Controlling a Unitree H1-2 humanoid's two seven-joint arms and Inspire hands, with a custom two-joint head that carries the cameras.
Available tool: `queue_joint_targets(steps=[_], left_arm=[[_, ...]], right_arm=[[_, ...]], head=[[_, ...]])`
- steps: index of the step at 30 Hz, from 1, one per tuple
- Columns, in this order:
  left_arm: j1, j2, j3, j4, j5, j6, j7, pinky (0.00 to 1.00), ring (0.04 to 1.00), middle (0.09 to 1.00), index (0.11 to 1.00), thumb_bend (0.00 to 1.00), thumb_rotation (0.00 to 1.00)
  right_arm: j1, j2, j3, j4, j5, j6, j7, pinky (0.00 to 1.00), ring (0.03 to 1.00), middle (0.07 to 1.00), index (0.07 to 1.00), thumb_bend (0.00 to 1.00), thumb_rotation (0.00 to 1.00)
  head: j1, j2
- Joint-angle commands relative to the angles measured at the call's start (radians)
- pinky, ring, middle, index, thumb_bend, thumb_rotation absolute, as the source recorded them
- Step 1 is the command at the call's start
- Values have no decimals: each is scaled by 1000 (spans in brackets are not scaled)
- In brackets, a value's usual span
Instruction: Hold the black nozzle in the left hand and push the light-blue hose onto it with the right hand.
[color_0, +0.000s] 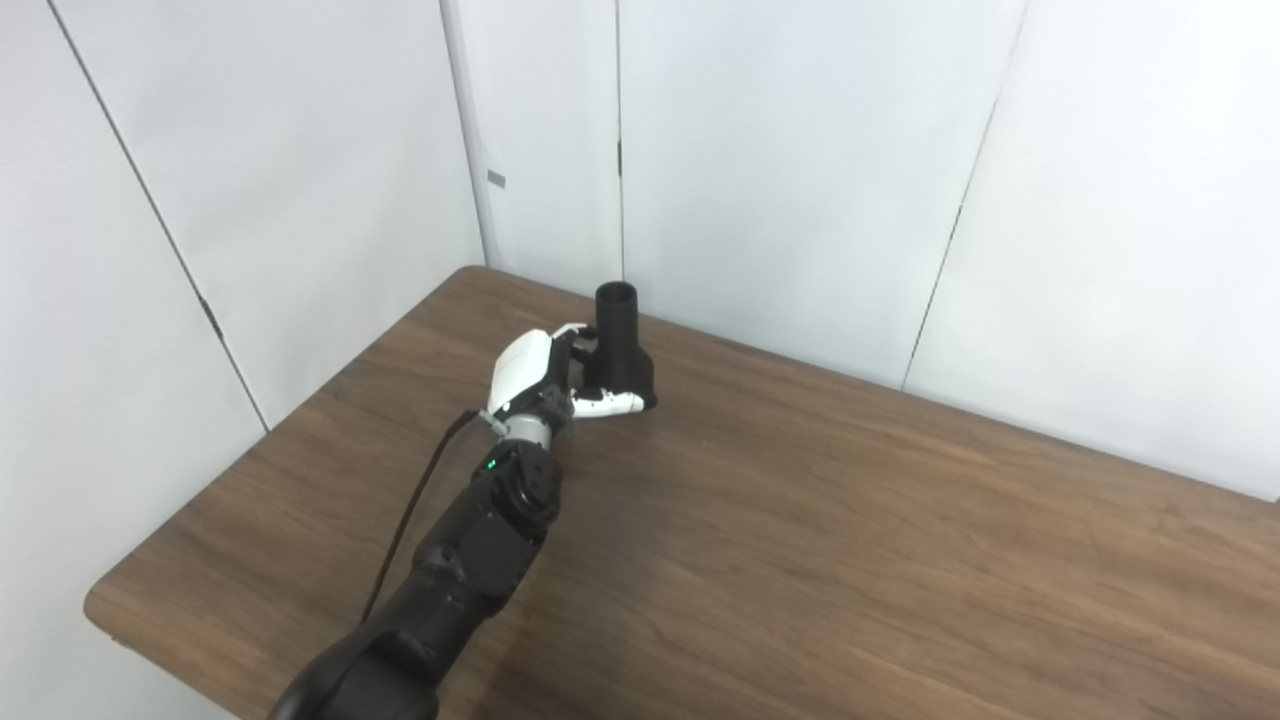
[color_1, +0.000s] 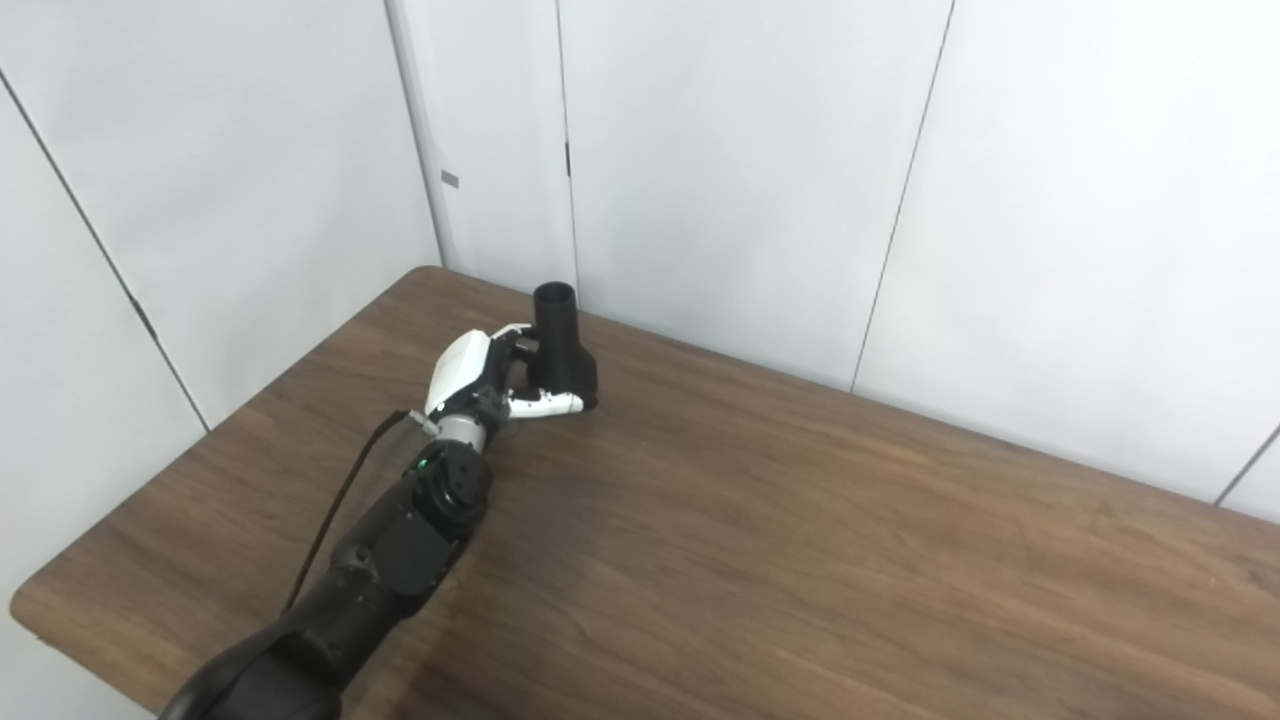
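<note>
A black nozzle (color_0: 622, 345) stands upright near the table's far left corner, its narrow open tube on top and wider base below. My left hand (color_0: 545, 375) is closed around its base, the thumb across the front and the fingers behind; the same nozzle (color_1: 562, 345) and left hand (color_1: 485, 372) show in the right eye view. I cannot tell whether the base rests on the table or is lifted slightly. No light-blue hose appears in either view. My right hand is out of view.
The brown wooden table (color_0: 850, 560) stretches right and toward me. White wall panels (color_0: 800, 150) stand close behind the nozzle. The table's left edge and rounded near-left corner (color_0: 100, 600) are close to my left arm.
</note>
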Motion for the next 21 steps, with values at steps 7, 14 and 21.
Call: queue_joint_targets(steps=[7,14,21], left_arm=[[42,-34,-126,89,36,12,-112,1000,840,781,795,1000,246],[34,-32,-139,102,44,10,-119,1000,864,811,794,1000,235],[27,-40,-149,139,63,0,-98,1000,790,685,766,1000,196]], right_arm=[[-1,-26,2,-42,-4,-12,15,512,616,651,625,339,324],[-1,-20,7,-51,-4,-5,15,515,618,651,627,334,289],[5,-21,8,-68,-4,14,18,514,617,654,634,338,304]], head=[[-4,2],[-11,3],[-20,10]])
